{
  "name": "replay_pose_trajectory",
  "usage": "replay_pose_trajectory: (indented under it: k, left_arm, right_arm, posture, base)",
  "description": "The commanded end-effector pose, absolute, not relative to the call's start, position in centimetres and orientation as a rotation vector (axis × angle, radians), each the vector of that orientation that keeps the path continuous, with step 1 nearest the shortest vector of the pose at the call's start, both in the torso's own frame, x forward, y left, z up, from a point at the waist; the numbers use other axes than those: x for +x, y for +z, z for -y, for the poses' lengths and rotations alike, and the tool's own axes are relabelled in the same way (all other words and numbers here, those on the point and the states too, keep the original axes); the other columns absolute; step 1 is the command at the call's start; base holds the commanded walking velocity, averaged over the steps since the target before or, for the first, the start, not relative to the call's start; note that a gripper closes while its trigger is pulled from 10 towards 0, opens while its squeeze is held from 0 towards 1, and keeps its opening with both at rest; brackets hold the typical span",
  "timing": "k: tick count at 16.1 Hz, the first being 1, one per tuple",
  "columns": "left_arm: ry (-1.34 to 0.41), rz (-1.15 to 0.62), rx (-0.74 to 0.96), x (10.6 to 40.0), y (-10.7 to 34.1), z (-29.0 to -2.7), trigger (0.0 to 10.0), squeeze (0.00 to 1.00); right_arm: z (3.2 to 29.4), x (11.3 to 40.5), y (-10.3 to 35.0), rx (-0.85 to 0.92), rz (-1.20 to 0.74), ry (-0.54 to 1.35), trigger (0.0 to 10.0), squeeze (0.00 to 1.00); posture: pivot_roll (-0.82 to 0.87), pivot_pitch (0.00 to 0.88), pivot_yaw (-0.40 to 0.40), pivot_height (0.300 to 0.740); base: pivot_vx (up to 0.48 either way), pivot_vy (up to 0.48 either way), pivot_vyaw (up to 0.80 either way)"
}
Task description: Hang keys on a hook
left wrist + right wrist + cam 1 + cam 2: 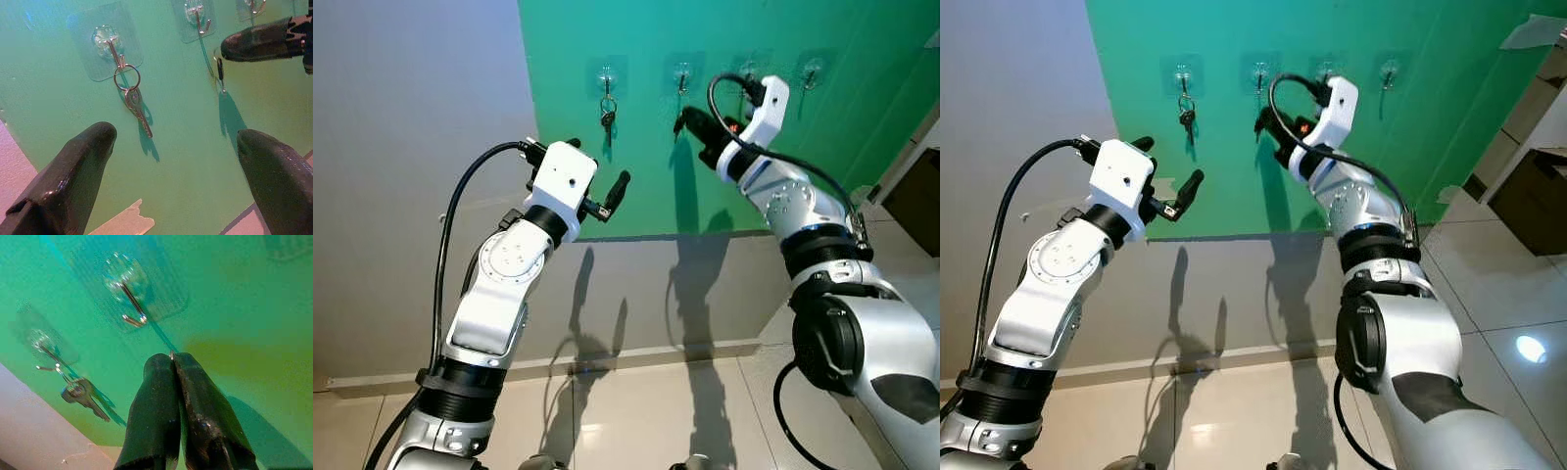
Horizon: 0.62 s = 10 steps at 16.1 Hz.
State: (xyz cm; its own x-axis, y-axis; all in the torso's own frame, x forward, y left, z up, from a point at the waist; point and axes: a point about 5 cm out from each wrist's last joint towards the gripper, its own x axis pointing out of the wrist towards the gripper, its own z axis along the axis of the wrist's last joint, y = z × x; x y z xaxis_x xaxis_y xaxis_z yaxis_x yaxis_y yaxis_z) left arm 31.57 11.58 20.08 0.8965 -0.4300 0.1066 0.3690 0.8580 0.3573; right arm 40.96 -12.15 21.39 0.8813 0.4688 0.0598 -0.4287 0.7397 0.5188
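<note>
No legible text, label, brand, number or sign anywhere in these views.

bright, even light throws crisp arm shadows on the wall (pixel 411 147) (wrist views slightly soft).

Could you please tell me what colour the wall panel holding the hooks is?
Green panel, clearest in the left eye view.

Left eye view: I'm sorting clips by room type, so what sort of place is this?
Probably an indoor hallway or entry corner: a green wall panel carries a row of clear adhesive hooks, one holding a silver key on a ring, above a glossy tiled floor.
</note>
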Motion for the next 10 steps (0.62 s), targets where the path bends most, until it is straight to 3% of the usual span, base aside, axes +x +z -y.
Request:
replay_pose_trajectory:
  k: [1,10]
  left_arm:
    - [-0.442,0.2,0.346,31.5,20.6,-11.1,10.0,0.0]
    - [-0.447,0.2,0.344,31.6,20.5,-11.2,10.0,0.0]
  right_arm:
    - [12.4,41.0,21.4,0.537,-0.084,0.481,10.0,0.0]
    - [12.3,40.3,23.2,0.557,0.005,0.662,10.0,0.0]
  posture:
    - [-0.05,0.0,-0.037,0.718]
    - [-0.05,0.0,-0.036,0.718]
  base:
    - [0.0,0.0,0.0]
    - [0.0,0.0,0.0]
